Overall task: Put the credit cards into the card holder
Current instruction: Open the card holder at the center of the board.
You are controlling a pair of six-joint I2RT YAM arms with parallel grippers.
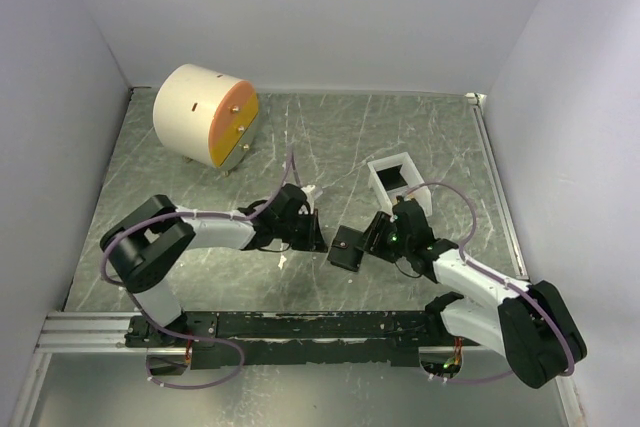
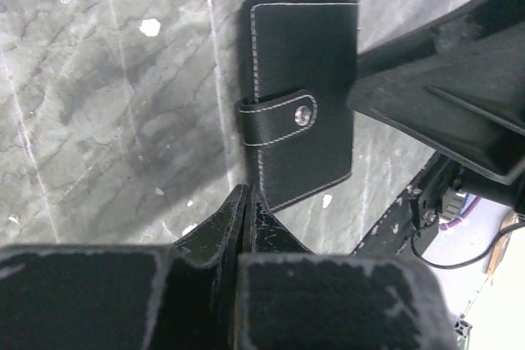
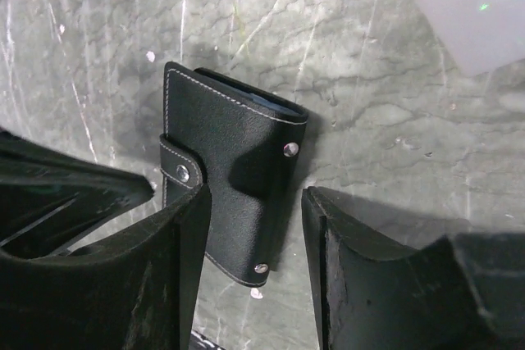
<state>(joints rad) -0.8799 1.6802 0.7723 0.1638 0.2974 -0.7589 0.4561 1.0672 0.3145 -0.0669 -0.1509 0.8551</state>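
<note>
Showing the marbled grey-green table (image 1: pixel 420 127). A cream cylinder (image 1: pixel 200 112) with a flat orange face stands well beyond the card holder (image 3: pixel 234 170); a white open-topped rectangular tray (image 1: pixel 378 177) sits near it. The holder is grained black leather, white-stitched, with a snap strap, and lies flat. The right gripper (image 3: pixel 253 202) is spread astride it; the left gripper (image 2: pixel 246 206) is pressed together at its edge.

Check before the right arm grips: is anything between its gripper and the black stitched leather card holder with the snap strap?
Nothing visible. The right gripper, jaws open, flanks the black leather card holder; the shut left gripper sits at its edge, not between.
</note>
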